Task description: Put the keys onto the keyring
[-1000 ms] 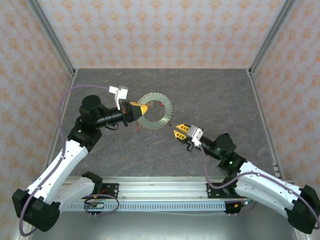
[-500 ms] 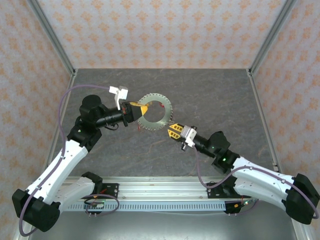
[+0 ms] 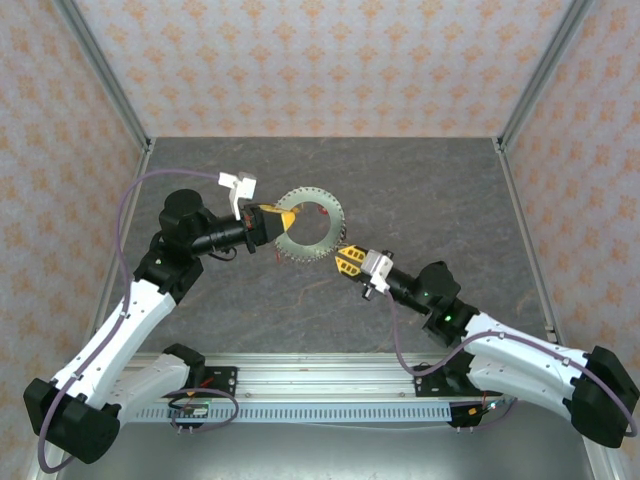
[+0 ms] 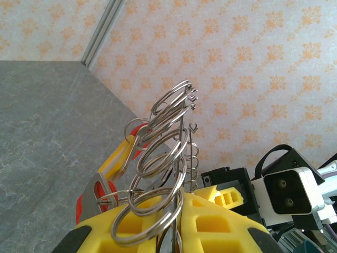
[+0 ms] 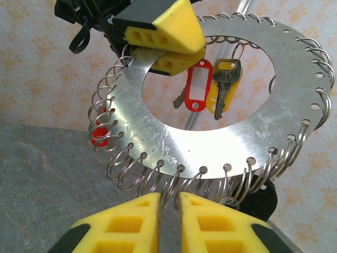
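A: Item one, keyring (image 5: 158, 142): where is it found?
B: Centre of the right wrist view, stood on edge. Its upper-left rim is clamped by the closed left gripper (image 5: 196, 48).
A: Keys (image 5: 225, 84)?
B: Seen through the centre hole, one beside a red tag (image 5: 197, 84).
A: Right gripper (image 5: 169, 203)?
B: Placed at the lower rim, a slim gap left. Whether a wire loop is pinched cannot be told.
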You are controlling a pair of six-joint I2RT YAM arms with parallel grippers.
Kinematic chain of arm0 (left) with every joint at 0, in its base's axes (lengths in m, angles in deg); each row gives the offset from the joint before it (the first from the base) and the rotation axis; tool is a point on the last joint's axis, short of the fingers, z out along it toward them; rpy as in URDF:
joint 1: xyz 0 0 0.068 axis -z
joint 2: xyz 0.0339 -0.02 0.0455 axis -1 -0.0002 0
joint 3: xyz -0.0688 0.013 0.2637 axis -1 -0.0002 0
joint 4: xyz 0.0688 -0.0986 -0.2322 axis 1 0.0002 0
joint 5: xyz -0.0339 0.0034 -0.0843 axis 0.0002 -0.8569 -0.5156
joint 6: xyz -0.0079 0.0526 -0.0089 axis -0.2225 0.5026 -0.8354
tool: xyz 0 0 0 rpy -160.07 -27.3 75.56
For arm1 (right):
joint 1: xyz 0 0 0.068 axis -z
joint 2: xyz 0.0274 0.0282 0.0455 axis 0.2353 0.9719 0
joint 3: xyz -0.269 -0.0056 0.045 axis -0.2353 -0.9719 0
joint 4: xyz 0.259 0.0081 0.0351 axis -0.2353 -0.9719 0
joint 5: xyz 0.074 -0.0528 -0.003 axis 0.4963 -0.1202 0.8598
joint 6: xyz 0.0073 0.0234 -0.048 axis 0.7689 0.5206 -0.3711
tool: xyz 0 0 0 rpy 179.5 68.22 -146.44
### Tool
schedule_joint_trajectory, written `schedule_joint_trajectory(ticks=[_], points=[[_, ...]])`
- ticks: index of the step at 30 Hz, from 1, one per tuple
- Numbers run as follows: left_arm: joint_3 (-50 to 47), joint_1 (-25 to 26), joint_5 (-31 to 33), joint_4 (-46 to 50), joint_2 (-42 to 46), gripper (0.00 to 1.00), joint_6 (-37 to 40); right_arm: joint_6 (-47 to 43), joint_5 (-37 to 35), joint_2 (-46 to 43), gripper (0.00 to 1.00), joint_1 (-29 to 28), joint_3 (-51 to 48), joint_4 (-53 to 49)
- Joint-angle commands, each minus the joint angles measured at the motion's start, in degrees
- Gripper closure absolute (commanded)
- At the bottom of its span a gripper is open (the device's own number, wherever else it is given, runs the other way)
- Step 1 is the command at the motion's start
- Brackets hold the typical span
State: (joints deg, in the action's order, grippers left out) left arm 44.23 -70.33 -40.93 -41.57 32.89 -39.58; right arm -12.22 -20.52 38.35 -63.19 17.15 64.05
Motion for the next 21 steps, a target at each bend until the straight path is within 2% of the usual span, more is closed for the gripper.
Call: schedule_joint_trajectory(ticks=[1,8,13,21], points=[[2.4,0.1,-0.4,-1.5,0.7,1.0,1.3,-0.4,0.6,0.3,0.84,-0.4,2.4,2.2],[2.6,0.0,-0.7,-1.0,0.8,1.0,1.6,-0.2,0.3,1.4,0.84,-0.4,2.6,2.6],[2.6,0.0,-0.5,-0.8,0.9,1.0,1.8,-2.1,-2.0,0.4,0.82,-0.4,2.0,-3.4],[2.9,0.1,-0.6,-0.4,0.8,1.0,2.2,-1.3,-3.3,-2.0,0.82,-0.4,-0.2,-2.5]])
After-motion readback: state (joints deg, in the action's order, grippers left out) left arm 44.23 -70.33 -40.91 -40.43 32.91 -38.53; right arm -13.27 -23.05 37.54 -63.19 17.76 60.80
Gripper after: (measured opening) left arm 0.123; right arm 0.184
